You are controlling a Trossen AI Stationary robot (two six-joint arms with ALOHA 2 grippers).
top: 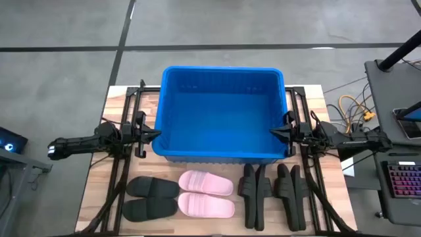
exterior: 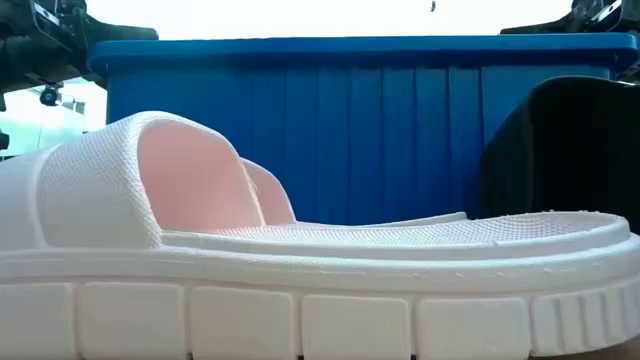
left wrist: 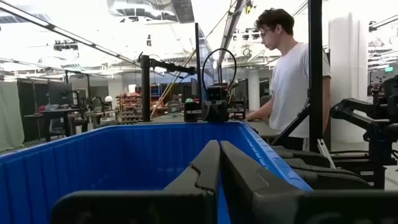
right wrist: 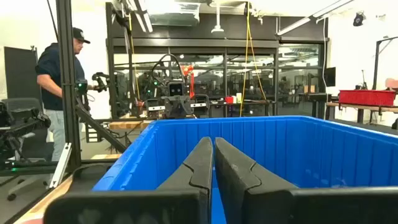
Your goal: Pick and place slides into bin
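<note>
Nearest the low camera lies a pink slide [exterior: 300, 290], filling the view, with the bin [exterior: 350, 130] wall behind it and a black slide [exterior: 565, 150] at the right.

Seen from above, the bin [top: 222, 115] stands at the table [top: 92, 191] centre, with no slide visible in it. Eight slides lie in a row along the table's front edge, outside the bin:
- two black slides [top: 151, 197] at the left, lying flat;
- two pink slides [top: 206, 193] in the middle, side by side;
- four more black slides [top: 273, 192] at the right, resting on edge.

Left gripper [top: 152, 134] sits just beside the bin's left wall, near the rim; its fingers [left wrist: 208, 168] are pressed together and hold nothing. Right gripper [top: 276, 132] sits just beside the bin's right wall; its fingers [right wrist: 202, 165] are likewise pressed together on nothing.

Beyond the table, one person [left wrist: 289, 68] stands in the left wrist view and another person [right wrist: 59, 87] in the right wrist view.
</note>
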